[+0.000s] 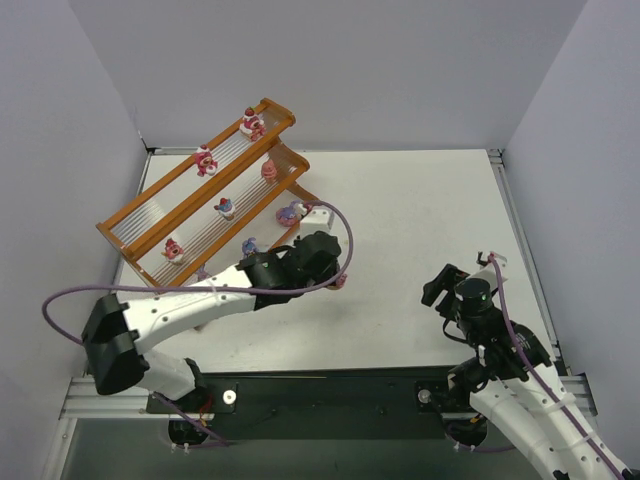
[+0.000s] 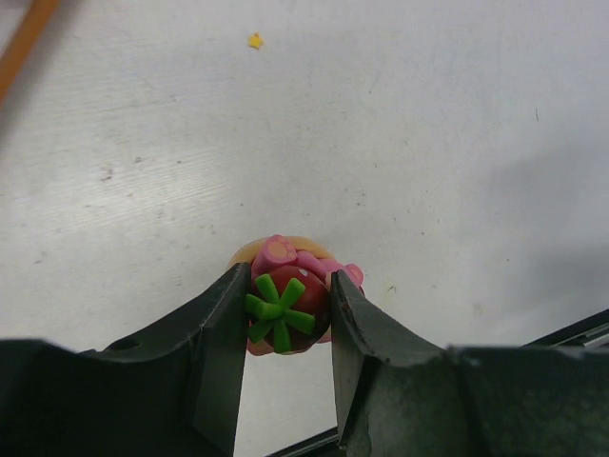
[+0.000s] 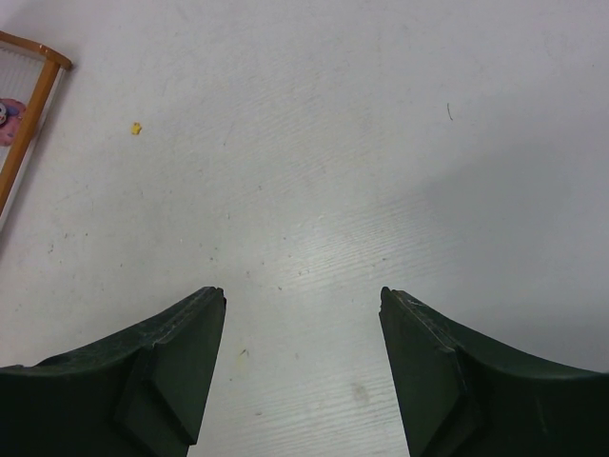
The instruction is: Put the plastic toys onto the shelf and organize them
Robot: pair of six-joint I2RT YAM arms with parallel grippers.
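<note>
Fingers (image 2: 219, 352) of the left gripper (image 2: 288, 286) pinch a pink toy (image 2: 285, 309) topped with a red strawberry and green leaves. It is held well above the table (image 2: 400, 143), left of the middle and just off the near end of the shelf (image 1: 150, 215). That shelf sits slantwise in the table's far left corner with eight other toys (image 1: 226, 208) spread over its tiers, while nearer the right edge the right gripper (image 3: 303, 295) hangs with jaws wide apart, nothing between them.

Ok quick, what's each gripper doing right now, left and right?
Left gripper: closed on a strawberry-topped pink toy.
Right gripper: open, holding nothing.
</note>
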